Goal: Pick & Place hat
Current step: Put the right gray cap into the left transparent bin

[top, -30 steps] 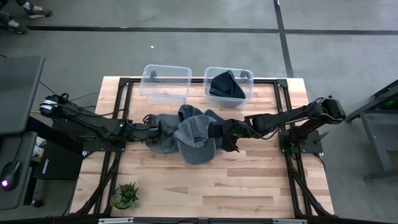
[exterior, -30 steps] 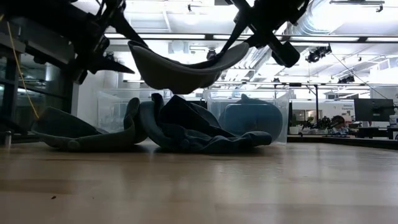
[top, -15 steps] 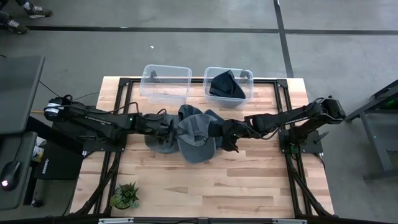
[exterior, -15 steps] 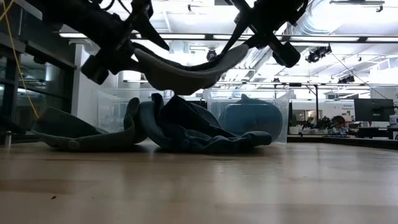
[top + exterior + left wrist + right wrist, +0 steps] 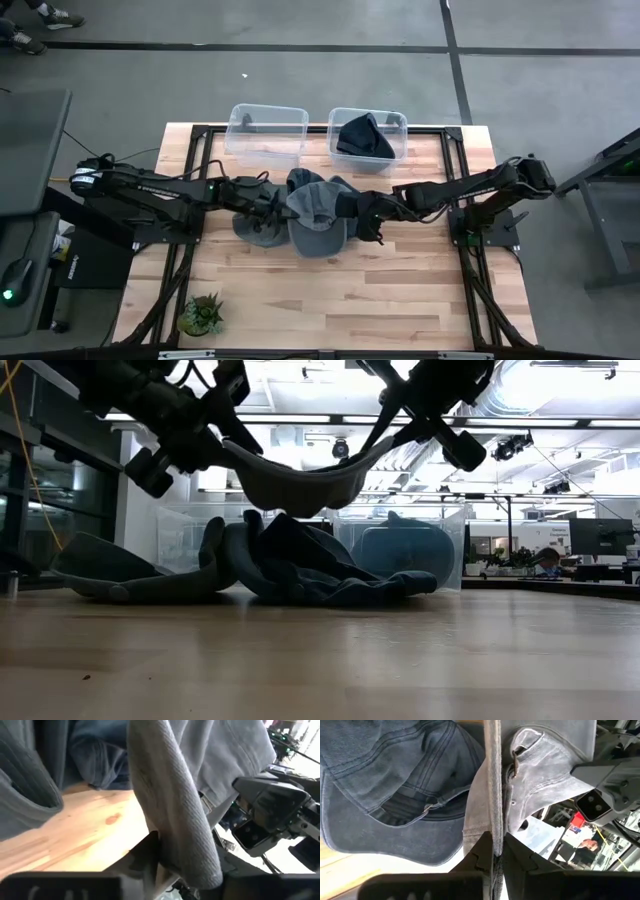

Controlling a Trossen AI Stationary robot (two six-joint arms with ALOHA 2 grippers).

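Observation:
A light grey hat (image 5: 316,222) hangs above the table's middle between both grippers; in the low view the hat (image 5: 295,480) sags like a hammock, clear of the wood. My left gripper (image 5: 278,207) is shut on its left side, my right gripper (image 5: 358,210) on its right side. Below it several more hats lie in a heap on the table: a blue-grey one (image 5: 300,184) and a dark grey one (image 5: 252,228). Another dark hat (image 5: 363,138) lies in the right bin. My left gripper pinches the grey hat's left rim (image 5: 172,855) between its two fingers, coming level from the table's left. The cloth folds over the fingers and that side is held up clear of the heap. My right gripper pinches the hat's right rim (image 5: 493,827) between its two fingers, seen edge-on, beside the strap buckle (image 5: 515,756). It comes slanting down from the table's right. The hat hangs slack from the hold, clear of the table.
Two clear plastic bins stand at the table's far edge: the left bin (image 5: 267,133) and the right bin (image 5: 395,125). A small potted plant (image 5: 203,315) sits near the front left corner. Bare wood (image 5: 400,290) lies in front of the heap.
My left gripper has gone toward the table's right edge, reached the hanging hat's left side and shut on its rim. That side of the hat is now drawn in, so the hat sags narrower between the two grippers.

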